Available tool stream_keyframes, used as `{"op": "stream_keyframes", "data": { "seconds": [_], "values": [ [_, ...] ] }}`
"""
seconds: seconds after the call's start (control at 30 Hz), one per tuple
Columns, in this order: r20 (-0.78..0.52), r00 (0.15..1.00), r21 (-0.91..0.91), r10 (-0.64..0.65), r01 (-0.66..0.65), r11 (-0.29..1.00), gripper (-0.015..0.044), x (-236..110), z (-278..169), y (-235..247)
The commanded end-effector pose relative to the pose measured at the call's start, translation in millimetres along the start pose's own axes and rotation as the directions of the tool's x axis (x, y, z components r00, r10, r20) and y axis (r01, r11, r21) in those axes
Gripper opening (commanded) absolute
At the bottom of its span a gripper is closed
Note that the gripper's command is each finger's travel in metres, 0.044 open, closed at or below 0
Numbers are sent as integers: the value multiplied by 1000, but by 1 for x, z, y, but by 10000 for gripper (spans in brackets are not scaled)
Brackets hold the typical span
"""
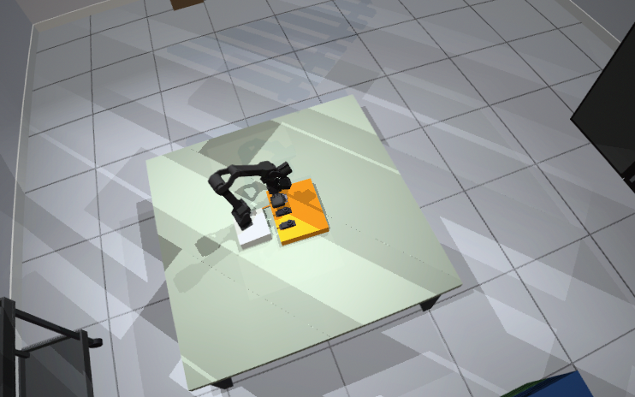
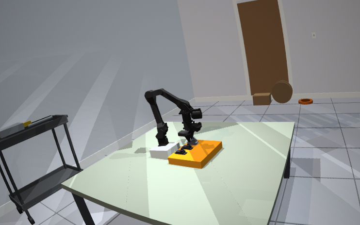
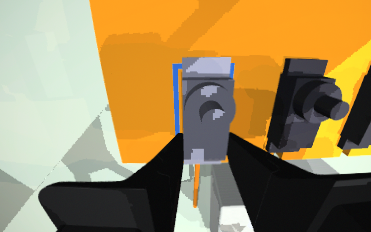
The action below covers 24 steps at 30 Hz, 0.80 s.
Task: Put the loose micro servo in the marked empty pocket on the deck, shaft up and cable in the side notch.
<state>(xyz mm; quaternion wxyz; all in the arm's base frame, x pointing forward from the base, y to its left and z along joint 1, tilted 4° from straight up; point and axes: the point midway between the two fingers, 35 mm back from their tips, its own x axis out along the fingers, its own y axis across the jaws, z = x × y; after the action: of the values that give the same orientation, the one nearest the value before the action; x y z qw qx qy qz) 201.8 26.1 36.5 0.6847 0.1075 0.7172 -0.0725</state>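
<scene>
Pale green counter (image 1: 349, 256) carrying the orange deck (image 1: 310, 207) beside the arm's white base block (image 1: 256, 231).
Two dark servos (image 3: 304, 107) sit seated in the deck; the end effector (image 3: 204, 150), closed on the grey micro servo (image 3: 206, 110), holds it over the blue-outlined pocket (image 3: 176, 100), its orange cable (image 3: 196, 185) hanging below.

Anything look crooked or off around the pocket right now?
Nothing stands out. The claw grips the grey servo squarely over the blue-outlined pocket on the orange deck, shaft facing the wrist camera. Whether it is seated, I cannot tell.
</scene>
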Motion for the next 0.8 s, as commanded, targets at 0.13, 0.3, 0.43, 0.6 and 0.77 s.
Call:
{"op": "stream_keyframes", "data": {
  "seconds": [0.13,0.3,0.43,0.6,0.77],
  "values": [
    [1,1000,2,0,0,1000,0,6,0,0],
    [1,1000,2,0,0,1000,0,10,0,0],
    [0,1000,2,0,0,1000,0,13,0,0],
    [1,1000,2,0,0,1000,53,12,0,0],
    [1,1000,2,0,0,1000,184,12,0,0]
  ]
}}
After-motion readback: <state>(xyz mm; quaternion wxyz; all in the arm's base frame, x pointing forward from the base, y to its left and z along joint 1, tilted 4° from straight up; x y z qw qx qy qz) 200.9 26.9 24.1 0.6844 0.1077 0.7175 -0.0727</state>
